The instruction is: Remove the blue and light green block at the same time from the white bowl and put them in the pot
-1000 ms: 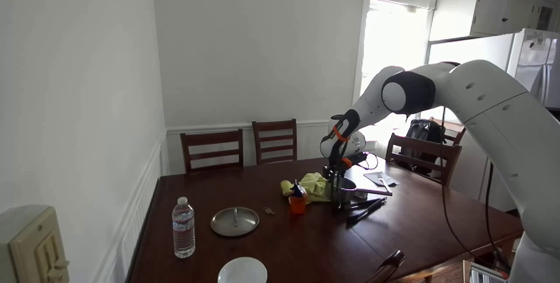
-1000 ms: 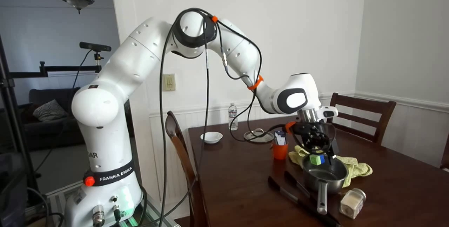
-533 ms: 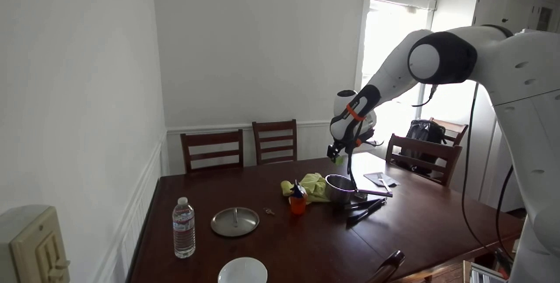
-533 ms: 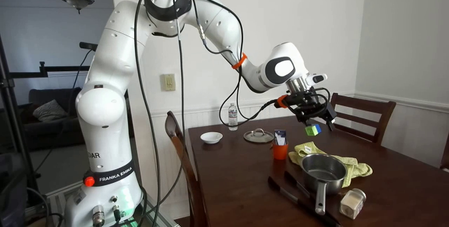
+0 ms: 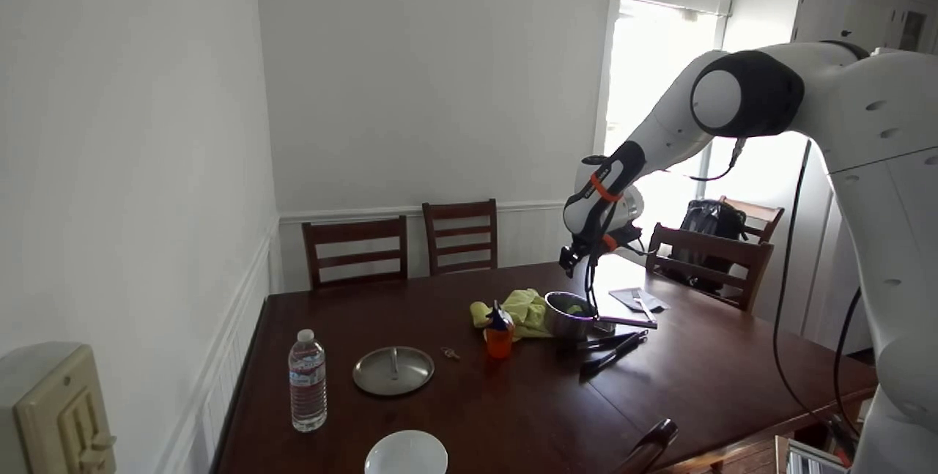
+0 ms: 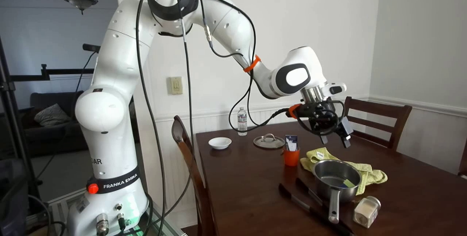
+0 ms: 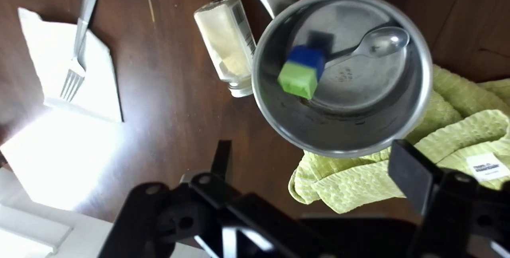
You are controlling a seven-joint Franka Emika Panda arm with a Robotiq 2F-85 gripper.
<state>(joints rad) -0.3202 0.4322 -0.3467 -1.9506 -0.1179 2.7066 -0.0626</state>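
The light green block (image 7: pixel 298 79) and the blue block (image 7: pixel 307 58) are side by side, touching, within the pot's rim and slightly blurred. The green one also shows inside the pot in both exterior views (image 5: pixel 576 309) (image 6: pixel 348 183). The steel pot (image 7: pixel 422 66) (image 6: pixel 321 186) holds a spoon (image 7: pixel 382 42). My gripper (image 7: pixel 314 162) is open and empty, with its fingers wide apart. It is above and beside the pot in both exterior views (image 5: pixel 575 261) (image 6: pixel 335 141). The white bowl (image 6: pixel 220 143) (image 5: pixel 407 453) stands away from the pot and looks empty.
A yellow-green towel (image 7: pixel 358 182) lies against the pot. A spice jar (image 7: pixel 227 42), dark tongs (image 6: pixel 310 207) and an orange cup (image 6: pixel 291 157) are near it. A lid (image 5: pixel 393 371) and water bottle (image 5: pixel 308 382) stand farther off. A fork (image 7: pixel 77 50) lies on a napkin.
The arm has risen from the pot. Half a second ago both blocks were at the nearly open gripper, above the pot; now it is fully open, and the blocks have dropped into the pot.
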